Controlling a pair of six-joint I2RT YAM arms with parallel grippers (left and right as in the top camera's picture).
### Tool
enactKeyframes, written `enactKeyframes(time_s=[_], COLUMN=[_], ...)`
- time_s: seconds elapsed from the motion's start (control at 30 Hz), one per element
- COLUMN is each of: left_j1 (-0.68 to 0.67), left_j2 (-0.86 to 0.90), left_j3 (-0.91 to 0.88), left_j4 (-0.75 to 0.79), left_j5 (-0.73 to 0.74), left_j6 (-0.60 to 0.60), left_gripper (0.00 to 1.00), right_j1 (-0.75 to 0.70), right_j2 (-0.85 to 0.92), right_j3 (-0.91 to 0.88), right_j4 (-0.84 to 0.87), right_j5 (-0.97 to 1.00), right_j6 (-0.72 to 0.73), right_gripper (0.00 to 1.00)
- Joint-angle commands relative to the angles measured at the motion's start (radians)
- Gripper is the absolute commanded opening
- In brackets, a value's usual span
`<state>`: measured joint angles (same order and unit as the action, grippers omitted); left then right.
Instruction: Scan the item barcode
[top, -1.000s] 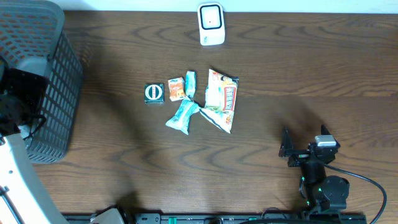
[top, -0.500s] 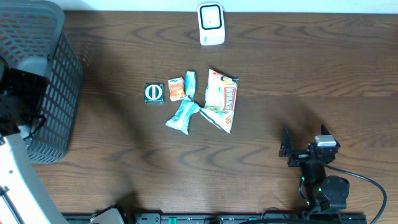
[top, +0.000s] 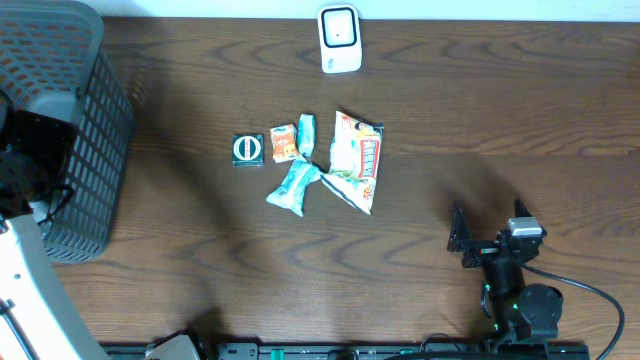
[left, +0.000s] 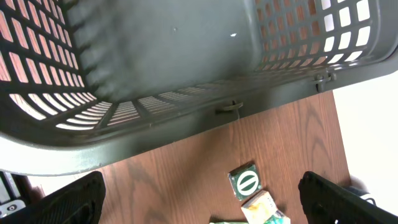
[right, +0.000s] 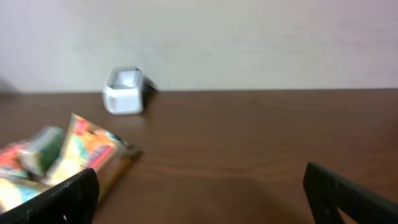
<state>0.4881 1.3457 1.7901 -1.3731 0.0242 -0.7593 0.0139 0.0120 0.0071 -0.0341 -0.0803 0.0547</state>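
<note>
We see a small pile of snack packets (top: 303, 178) lying near the middle of the table (top: 200, 260). The white scanner (top: 339, 39) stands at 12 o'clock from the pile, well apart. Our right gripper (top: 488, 228) sits at 4 o'clock, jaws wide apart, holding nothing. Our left gripper (left: 202, 196) hangs over the grey basket (top: 95, 150) at 9 o'clock, also spread wide and holding nothing.

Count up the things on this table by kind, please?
Teal packets: 2
Small orange packet: 1
Dark green square packet: 1
White-and-orange bag: 1, as far as I can tell
White scanner: 1
Grey basket: 1
Total: 7
</note>
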Motion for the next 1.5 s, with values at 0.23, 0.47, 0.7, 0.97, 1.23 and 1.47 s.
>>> enactKeyframes(time_s=[0.23, 0.47, 0.7, 0.97, 1.23, 1.47], left_j1=[0.004, 0.004, 0.004, 0.004, 0.004, 0.004], left_j2=[0.000, 0.000, 0.000, 0.000, 0.000, 0.000], left_j3=[0.003, 0.003, 0.003, 0.003, 0.003, 0.003], left_j4=[-0.003, -0.003, -0.003, -0.003, -0.003, -0.003], left_j5=[-0.006, -0.006, -0.006, -0.006, -0.006, -0.006], left_j6=[-0.002, -0.002, -0.002, -0.002, -0.002, -0.002], left_gripper=[0.98, 0.98, 0.98, 0.98, 0.97, 0.98], right_j1=[-0.006, -0.006, -0.006, -0.006, -0.006, 0.060], right_j2=[-0.006, -0.006, -0.006, 0.126, 0.627, 1.057], right_j3=[-0.001, -0.001, 0.002, 0.281, 0.834, 1.311], right_j4=[0.131, 0.240, 0.541, 0.492, -0.156, -0.763], right_j5=[-0.306, -0.398, -0.374, -0.301, -0.509, -0.567], right_j6=[0.338, 0.542, 0.582, 0.285, 0.052, -0.085], right_gripper=[0.99, 0.99, 0.99, 0.99, 0.99, 0.99])
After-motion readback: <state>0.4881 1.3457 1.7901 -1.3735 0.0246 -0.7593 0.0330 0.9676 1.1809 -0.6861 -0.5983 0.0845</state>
